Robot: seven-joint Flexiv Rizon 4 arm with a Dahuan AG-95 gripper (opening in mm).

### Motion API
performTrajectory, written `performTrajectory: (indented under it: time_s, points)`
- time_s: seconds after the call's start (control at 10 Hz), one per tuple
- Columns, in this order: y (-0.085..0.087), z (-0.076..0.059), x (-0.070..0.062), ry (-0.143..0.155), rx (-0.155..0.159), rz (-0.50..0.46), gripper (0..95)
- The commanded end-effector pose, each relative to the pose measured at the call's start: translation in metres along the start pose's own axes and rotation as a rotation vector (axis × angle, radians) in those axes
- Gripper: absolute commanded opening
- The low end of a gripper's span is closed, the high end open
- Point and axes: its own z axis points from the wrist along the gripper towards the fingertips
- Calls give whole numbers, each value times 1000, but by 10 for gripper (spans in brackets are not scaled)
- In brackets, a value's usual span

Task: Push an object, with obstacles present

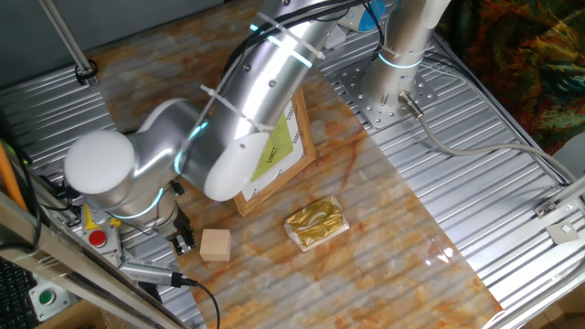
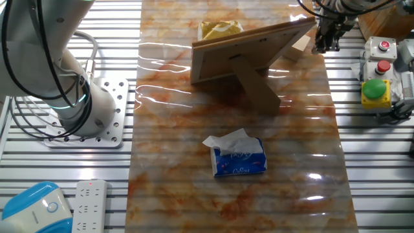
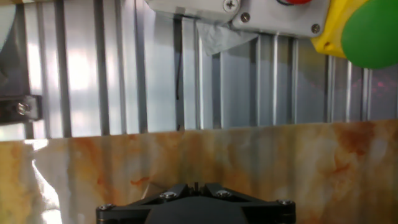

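Observation:
The small tan wooden block [image 1: 216, 245] lies on the marbled board, left of the gold foil packet [image 1: 316, 222]. In the other fixed view the block [image 2: 299, 46] peeks out beside the frame's edge. My gripper [image 1: 184, 241] stands just left of the block, close to it, with its jaws shut on nothing; I cannot tell if it touches. The hand view shows only the shut fingertips [image 3: 196, 186] over the board's edge, no block. The picture frame [image 1: 279, 155] stands propped behind the block, largely hidden by my arm; the other fixed view shows its back [image 2: 252, 46] and stand.
A blue tissue pack [image 2: 238, 157] lies mid-board. A control box with a green button [image 2: 374, 88] and red buttons sits off the board beside my gripper. The arm's base [image 2: 97, 110] is bolted to the slatted metal table [image 1: 494, 183]. A power strip [image 2: 90, 206] lies at one corner.

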Motion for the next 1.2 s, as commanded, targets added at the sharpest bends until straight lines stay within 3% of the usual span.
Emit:
performTrajectory:
  time_s: [0.1,0.8,1.2]
  points:
    - [-1,2,2,-3,0,-1,0]
    - [8,12,16,-10,-4,8,0]
    - [9,13,18,-11,-16,18,0]
